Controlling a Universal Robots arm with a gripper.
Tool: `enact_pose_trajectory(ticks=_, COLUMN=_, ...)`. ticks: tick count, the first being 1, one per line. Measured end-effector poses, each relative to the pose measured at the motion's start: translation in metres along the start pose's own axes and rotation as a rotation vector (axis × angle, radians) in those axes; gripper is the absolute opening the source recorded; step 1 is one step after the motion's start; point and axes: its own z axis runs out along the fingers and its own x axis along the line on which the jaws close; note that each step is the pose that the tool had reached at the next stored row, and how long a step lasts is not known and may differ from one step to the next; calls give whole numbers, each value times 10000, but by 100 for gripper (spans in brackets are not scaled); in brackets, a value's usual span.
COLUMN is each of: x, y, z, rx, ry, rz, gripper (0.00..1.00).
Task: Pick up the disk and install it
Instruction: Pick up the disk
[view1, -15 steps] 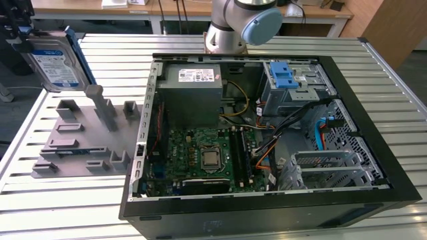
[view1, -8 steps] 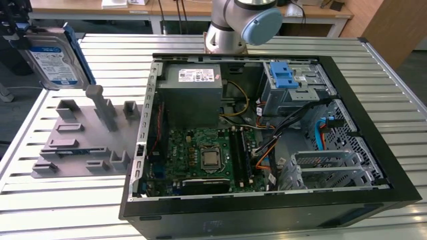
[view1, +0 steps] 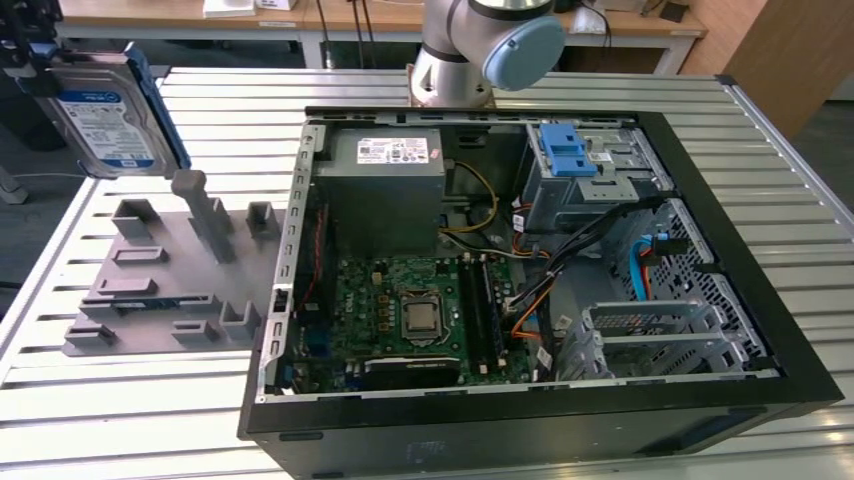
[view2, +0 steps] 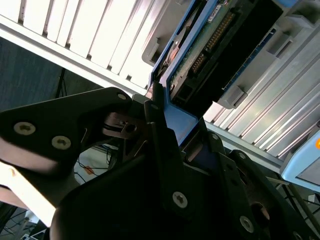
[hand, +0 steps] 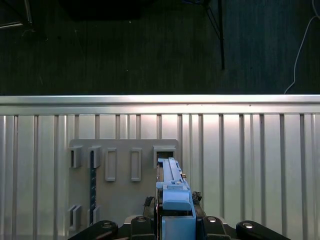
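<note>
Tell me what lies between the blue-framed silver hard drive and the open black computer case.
Exterior view: beside the hard drive, bare slatted metal table and the grey slotted rack's posts.

The slatted metal surface (view1: 134, 410) carries a grey slotted holder plate (view1: 140, 300) below the claw (hand: 175, 225), and an open computer case (view1: 534, 430) farther off.
</note>
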Motion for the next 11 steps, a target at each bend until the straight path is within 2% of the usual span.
enact_pose_trajectory(ticks=11, x=-1, y=1, z=-29, rx=-2, ry=1, rz=0, gripper=37)
